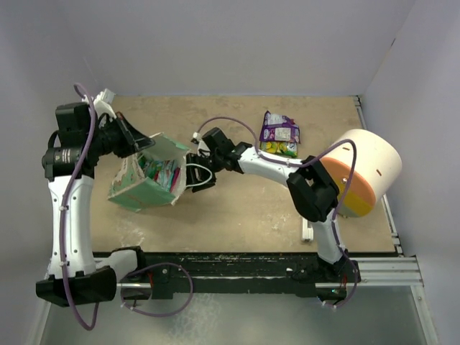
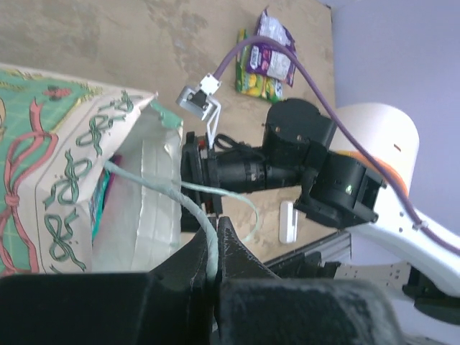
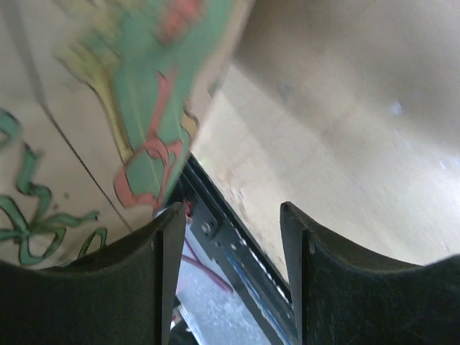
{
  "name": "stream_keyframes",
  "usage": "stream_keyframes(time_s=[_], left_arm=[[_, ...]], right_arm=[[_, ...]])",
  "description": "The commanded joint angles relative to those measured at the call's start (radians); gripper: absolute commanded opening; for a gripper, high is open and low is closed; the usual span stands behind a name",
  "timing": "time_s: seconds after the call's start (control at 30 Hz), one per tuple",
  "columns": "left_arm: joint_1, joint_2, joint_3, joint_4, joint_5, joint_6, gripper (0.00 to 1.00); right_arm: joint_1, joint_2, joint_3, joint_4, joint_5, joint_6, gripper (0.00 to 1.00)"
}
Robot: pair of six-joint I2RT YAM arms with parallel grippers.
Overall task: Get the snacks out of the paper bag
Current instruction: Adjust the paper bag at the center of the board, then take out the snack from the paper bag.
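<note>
Top external: paper bag [image 1: 136,190] open, pink/green snacks [image 1: 159,171] inside.

Mint-green printed paper bag [image 1: 140,190] looking matt, creased; purple-yellow snack packets [image 1: 279,134], upper centre, shining glossy; tan tabletop [image 1: 237,215] showing scuffed.

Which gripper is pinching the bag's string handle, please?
The left gripper: its jaws are shut on the string handle, while the right gripper stands open beside the bag.

Overhead and both close wrist views share the paper bag [image 1: 135,191].
</note>
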Motion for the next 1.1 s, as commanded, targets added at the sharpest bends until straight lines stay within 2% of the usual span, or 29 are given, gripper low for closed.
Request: stream_keyframes(time_s=[0.0, 0.13, 0.3, 0.4, 0.5, 0.67, 0.97, 1.07], left_arm=[[0.001, -0.123, -0.071, 0.064, 0.103, -0.024, 0.0], [0.001, -0.153, -0.084, -0.018, 0.069, -0.001, 0.0], [0.001, -0.144, -0.06, -0.075, 0.023, 0.009, 0.0], [0.001, -0.136, -0.052, -0.08, 0.01, 0.005, 0.0], [0.001, -0.118, -0.03, -0.091, 0.003, 0.003, 0.0], [0.001, -0.098, -0.009, -0.123, -0.008, -0.02, 0.0], [0.001, -0.092, -0.039, -0.175, 0.014, -0.067, 0.0], [0.002, -0.094, -0.028, -0.184, 0.01, -0.063, 0.0]], right_arm=[[-0.066, -0.158, -0.14, -0.035, 0.035, -0.024, 0.58], [-0.145, -0.277, -0.251, -0.058, 0.127, -0.016, 0.58], [-0.149, -0.445, -0.221, -0.114, 0.325, -0.017, 0.59], [-0.113, -0.532, -0.261, -0.02, 0.361, 0.076, 0.58], [-0.003, -0.577, -0.281, 0.116, 0.432, 0.127, 0.58], [0.113, -0.509, -0.223, 0.137, 0.544, 0.174, 0.56], [0.225, -0.322, -0.101, 0.102, 0.751, 0.207, 0.53], [0.245, -0.272, -0.074, 0.09, 0.813, 0.228, 0.48]])
